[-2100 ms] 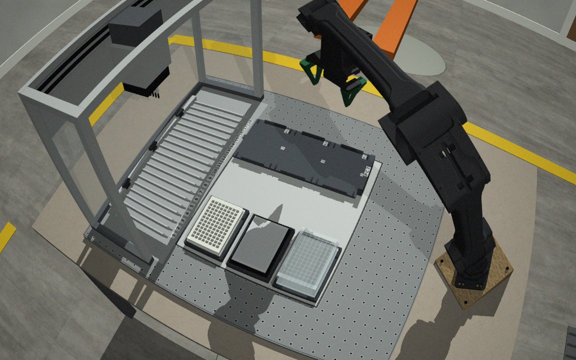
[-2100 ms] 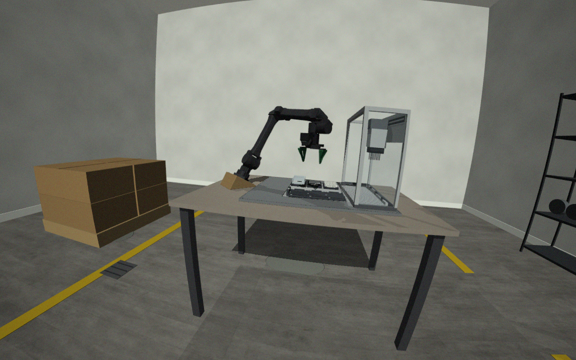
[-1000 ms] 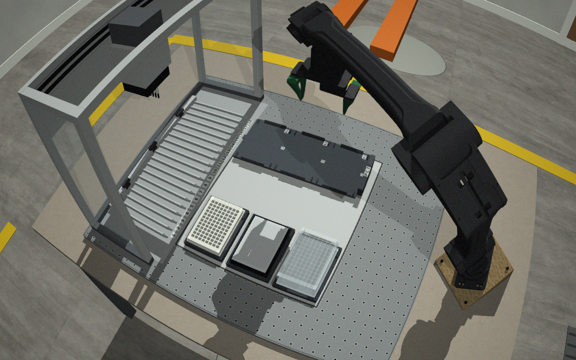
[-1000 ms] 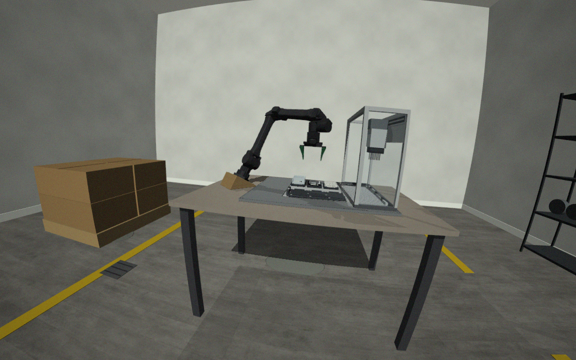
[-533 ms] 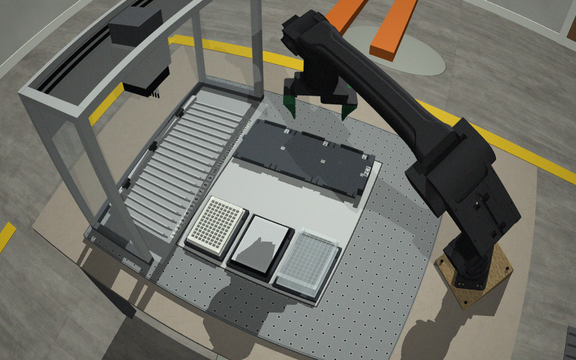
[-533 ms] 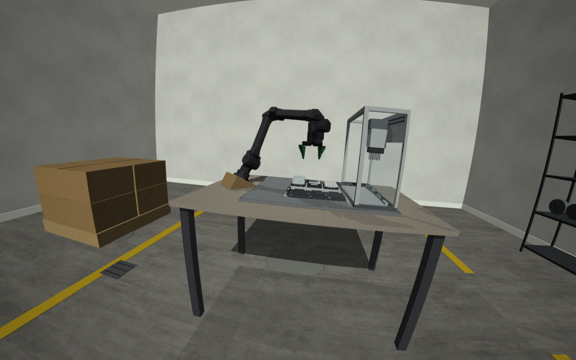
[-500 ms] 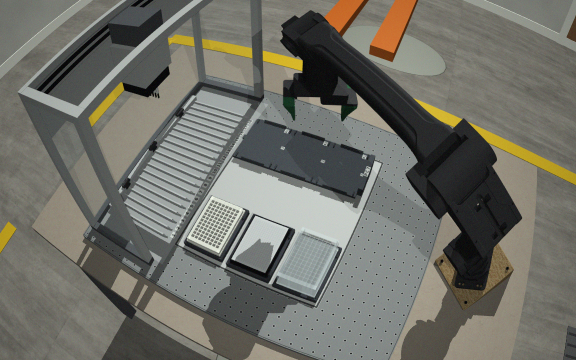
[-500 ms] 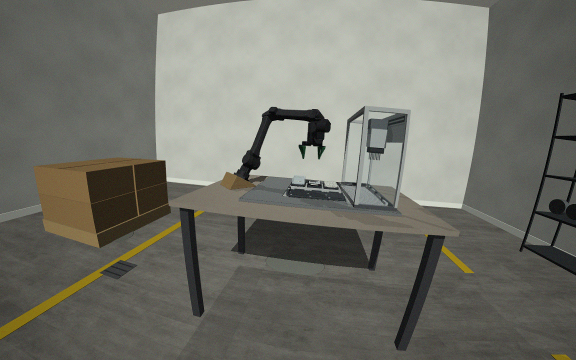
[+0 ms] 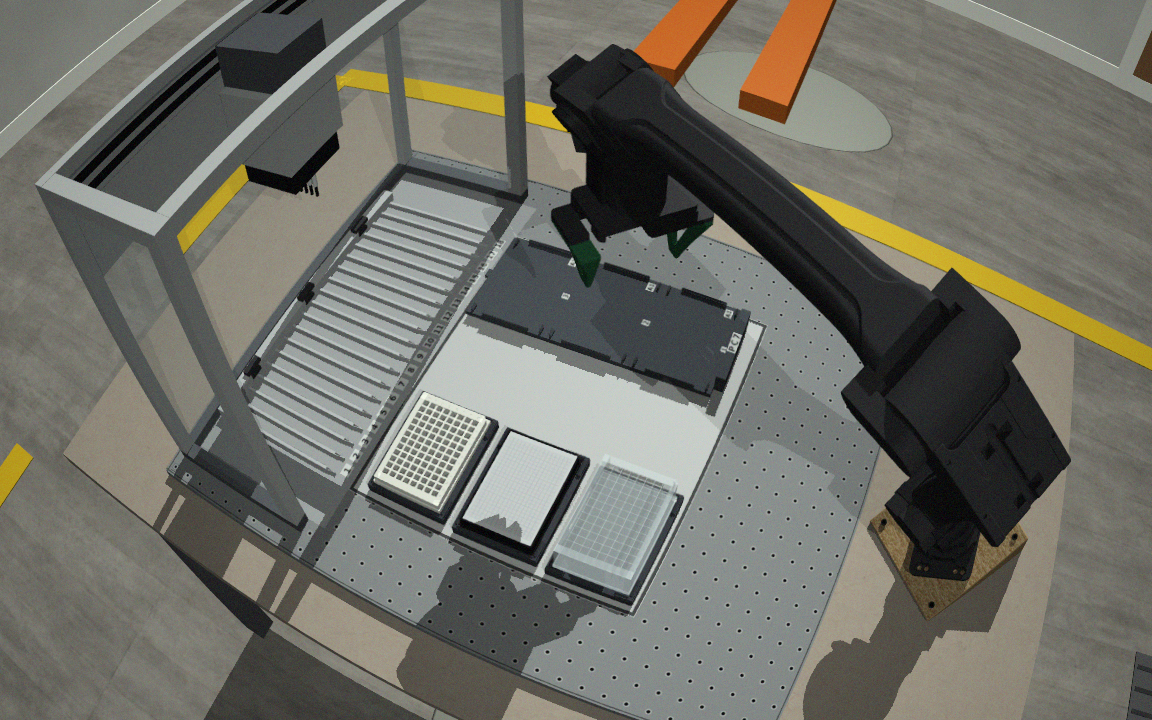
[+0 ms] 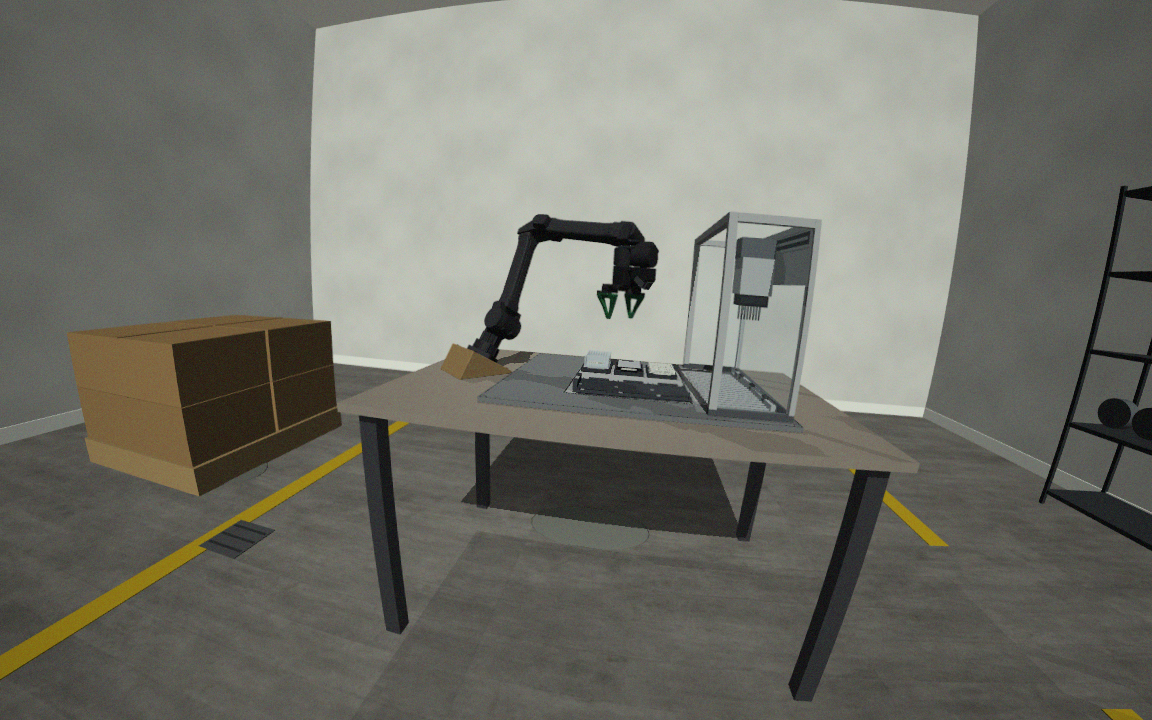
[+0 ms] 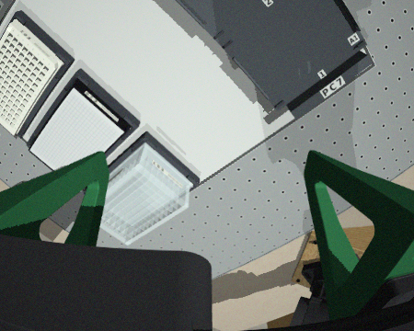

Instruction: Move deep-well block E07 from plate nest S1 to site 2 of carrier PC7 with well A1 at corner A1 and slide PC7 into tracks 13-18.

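tool [image 9: 635,246] hangs spread wide and empty above carrier pc7 [image 9: 652,335].

Cardboard boxes [image 10: 200,389] left — black shelf rack [image 10: 1110,295] right.
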`<act>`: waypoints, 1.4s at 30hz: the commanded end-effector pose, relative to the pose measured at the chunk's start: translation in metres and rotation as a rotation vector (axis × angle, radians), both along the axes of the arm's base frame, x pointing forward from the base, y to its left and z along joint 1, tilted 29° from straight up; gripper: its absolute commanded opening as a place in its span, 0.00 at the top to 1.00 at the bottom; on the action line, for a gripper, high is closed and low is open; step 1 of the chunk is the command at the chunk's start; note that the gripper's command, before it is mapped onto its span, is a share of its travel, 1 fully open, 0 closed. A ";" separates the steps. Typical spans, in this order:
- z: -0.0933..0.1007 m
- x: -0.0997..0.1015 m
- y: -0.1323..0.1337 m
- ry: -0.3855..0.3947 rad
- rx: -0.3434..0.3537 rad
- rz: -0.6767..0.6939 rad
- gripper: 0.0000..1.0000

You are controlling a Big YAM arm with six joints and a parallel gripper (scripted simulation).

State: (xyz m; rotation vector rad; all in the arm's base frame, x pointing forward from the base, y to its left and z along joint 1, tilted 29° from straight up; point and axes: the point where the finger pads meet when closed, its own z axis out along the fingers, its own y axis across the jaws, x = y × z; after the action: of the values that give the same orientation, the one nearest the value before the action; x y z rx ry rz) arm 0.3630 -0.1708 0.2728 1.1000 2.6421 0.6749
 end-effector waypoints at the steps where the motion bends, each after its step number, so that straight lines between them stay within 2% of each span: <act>1: 0.011 -0.001 0.014 -0.075 -0.076 0.155 0.00; 8: 0.015 -0.006 0.031 -0.134 -0.136 0.301 0.00; 9: 0.004 -0.002 0.029 -0.121 -0.125 0.331 0.00; 10: 0.015 0.004 0.025 -0.153 -0.156 0.360 0.00; 11: 0.016 -0.008 0.037 -0.168 -0.172 0.389 0.00; 14: 0.017 -0.012 0.047 -0.198 -0.204 0.476 0.00; 18: 0.019 -0.016 0.057 -0.246 -0.253 0.592 0.00; 20: 0.030 -0.007 0.052 -0.280 -0.289 0.637 0.00; 22: 0.030 -0.007 0.052 -0.280 -0.289 0.637 0.00; 23: 0.011 -0.011 0.052 -0.247 -0.252 0.632 0.00; 24: 0.011 -0.011 0.052 -0.246 -0.251 0.632 0.00; 26: 0.014 -0.010 0.051 -0.251 -0.256 0.632 0.00; 27: 0.025 -0.011 0.049 -0.262 -0.271 0.614 0.00; 32: 0.025 -0.011 0.049 -0.262 -0.271 0.614 0.00; 33: 0.017 -0.015 0.063 -0.249 -0.255 0.589 0.00; 37: 0.009 -0.018 0.088 -0.206 -0.206 0.472 0.00; 39: 0.009 -0.018 0.088 -0.206 -0.206 0.472 0.00; 42: 0.004 -0.020 0.107 -0.175 -0.168 0.385 0.00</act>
State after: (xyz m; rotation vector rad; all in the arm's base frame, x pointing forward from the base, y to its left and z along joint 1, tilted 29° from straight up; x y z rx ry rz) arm 0.3391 -0.0783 0.2703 0.3161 2.7487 0.5465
